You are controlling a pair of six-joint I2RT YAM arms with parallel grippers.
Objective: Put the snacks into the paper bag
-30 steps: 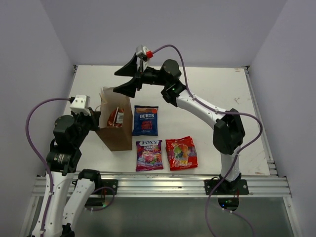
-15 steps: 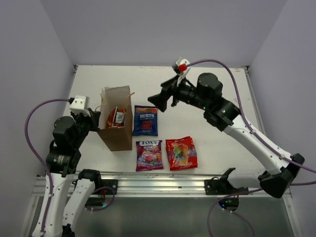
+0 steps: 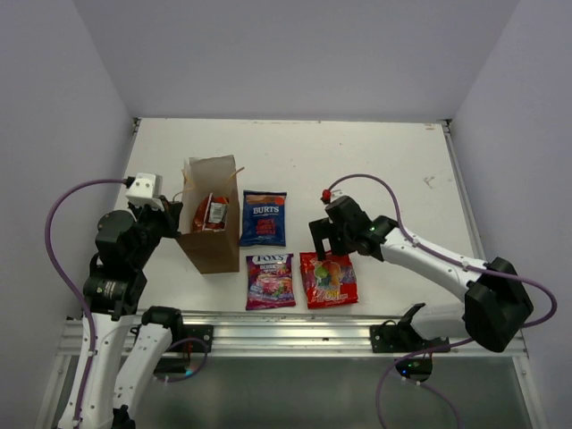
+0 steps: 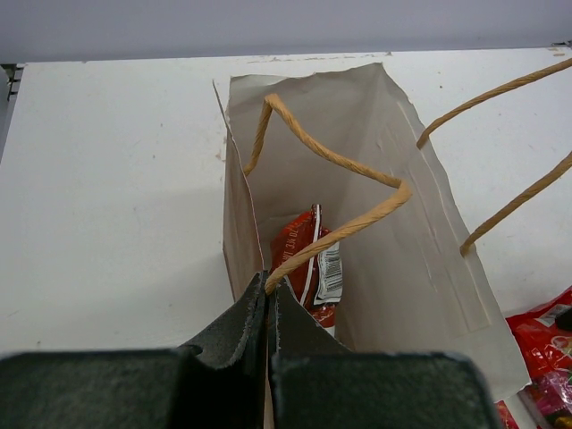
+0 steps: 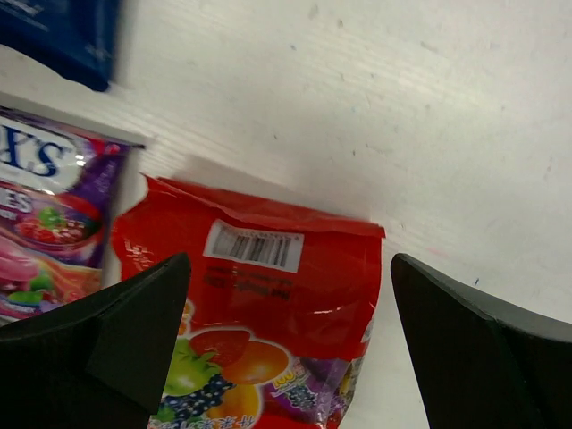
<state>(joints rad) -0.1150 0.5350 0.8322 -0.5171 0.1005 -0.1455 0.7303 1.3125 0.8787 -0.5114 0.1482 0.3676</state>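
The brown paper bag point(image 3: 213, 223) stands upright at the left, its mouth open. The long red-orange chip bag point(image 3: 211, 213) stands inside it and also shows in the left wrist view point(image 4: 308, 259). My left gripper point(image 4: 267, 284) is shut on the paper bag's near string handle point(image 4: 331, 237). The blue Burts bag point(image 3: 264, 217), the purple Fox's bag point(image 3: 269, 280) and the red sweets bag point(image 3: 328, 278) lie flat on the table. My right gripper point(image 3: 326, 239) is open, low over the far top edge of the red sweets bag point(image 5: 268, 304), a finger on either side.
The white table point(image 3: 375, 170) ends in a metal rail point(image 3: 286, 335) at the near edge. The Fox's bag point(image 5: 49, 223) lies close to the left of the red sweets bag. Grey walls close the left, right and far sides.
My right arm has swung from above the paper bag, across to the right, and down to the red sweets bag. The left arm and the paper bag have not moved.
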